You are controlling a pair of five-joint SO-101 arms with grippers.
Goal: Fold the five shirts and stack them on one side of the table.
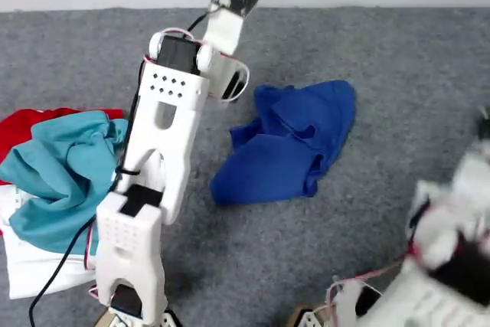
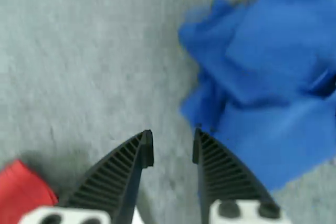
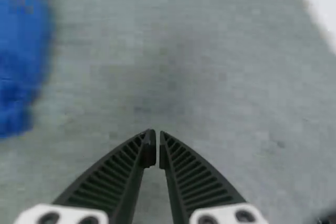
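A crumpled blue shirt [image 1: 287,139] lies in the middle of the grey table cover. My left gripper [image 2: 173,144] hovers open just beside its edge, nothing between the fingers; the blue shirt [image 2: 273,77] spreads out past one fingertip. In the high view the left gripper [image 1: 232,82] sits at the shirt's far-left corner. My right gripper [image 3: 156,141] is shut and empty above bare grey cover, with the blue shirt [image 3: 21,51] well off to one side. A heap of a teal shirt [image 1: 65,170], a red shirt [image 1: 31,124] and a white shirt [image 1: 34,266] lies at the left edge.
The left arm [image 1: 157,181] stretches from the near edge across the table beside the heap. The right arm [image 1: 452,250] is at the near right corner. A bit of red cloth [image 2: 23,192] lies by the left gripper's base. Open grey cover [image 1: 413,97] lies to the right of the blue shirt.
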